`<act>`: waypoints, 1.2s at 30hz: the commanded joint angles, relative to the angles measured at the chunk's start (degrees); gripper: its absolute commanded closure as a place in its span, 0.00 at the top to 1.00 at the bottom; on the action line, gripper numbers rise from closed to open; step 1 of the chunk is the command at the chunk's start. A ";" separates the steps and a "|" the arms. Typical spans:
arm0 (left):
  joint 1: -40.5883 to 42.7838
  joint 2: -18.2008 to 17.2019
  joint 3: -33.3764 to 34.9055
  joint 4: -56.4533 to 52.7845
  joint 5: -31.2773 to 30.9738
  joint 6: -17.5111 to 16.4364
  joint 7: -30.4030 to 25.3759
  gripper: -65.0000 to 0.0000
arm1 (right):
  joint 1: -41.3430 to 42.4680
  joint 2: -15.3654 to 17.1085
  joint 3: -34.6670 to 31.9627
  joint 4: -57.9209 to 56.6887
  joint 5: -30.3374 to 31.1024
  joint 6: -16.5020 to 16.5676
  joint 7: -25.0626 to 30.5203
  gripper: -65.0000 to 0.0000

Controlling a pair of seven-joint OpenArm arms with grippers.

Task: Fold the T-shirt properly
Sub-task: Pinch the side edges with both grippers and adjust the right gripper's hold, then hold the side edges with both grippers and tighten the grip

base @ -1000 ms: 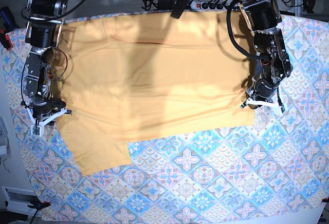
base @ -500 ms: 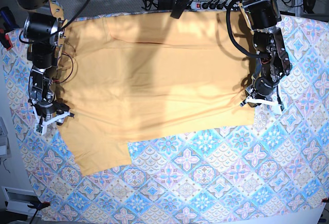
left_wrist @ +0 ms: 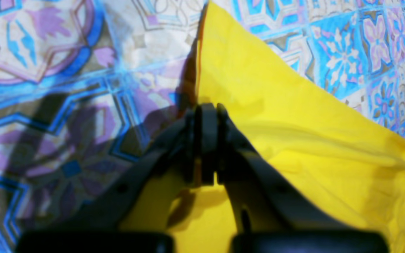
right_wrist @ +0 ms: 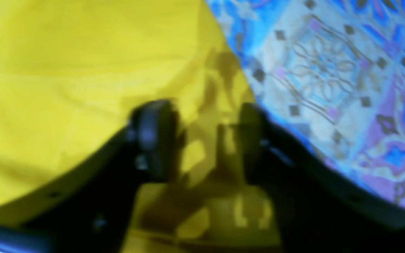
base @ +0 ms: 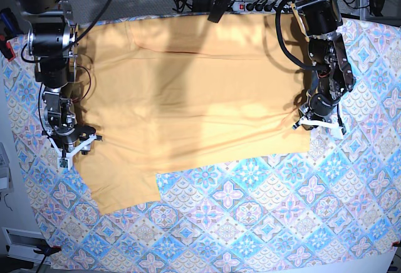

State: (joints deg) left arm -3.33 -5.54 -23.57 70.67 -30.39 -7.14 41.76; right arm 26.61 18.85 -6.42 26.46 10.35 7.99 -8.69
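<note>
Shifting inward toward 3 o'clock, the right end effector is straddling the T-shirt edge half-open, holding nothing, while the left end effector is pinching the 3 o'clock hem on the tablecloth-covered counter; it should close before lifting.
</note>
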 commanded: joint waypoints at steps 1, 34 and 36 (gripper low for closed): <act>-0.93 -0.48 -0.03 1.02 -0.42 -0.29 -1.01 0.00 | 1.21 0.80 -0.05 0.14 -0.02 0.06 0.64 0.31; -0.93 -0.48 -0.03 1.02 -0.42 -0.38 -1.01 0.00 | -5.56 0.97 12.61 15.61 -0.11 -0.12 -5.25 0.24; -0.93 -0.48 -0.03 1.02 -0.42 -0.38 -1.01 0.00 | -3.45 0.97 12.61 10.77 -0.11 -0.12 -3.40 0.30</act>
State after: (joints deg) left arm -3.33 -5.54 -23.59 70.67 -30.37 -7.22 41.50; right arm 21.76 18.92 6.04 36.40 10.09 7.81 -13.52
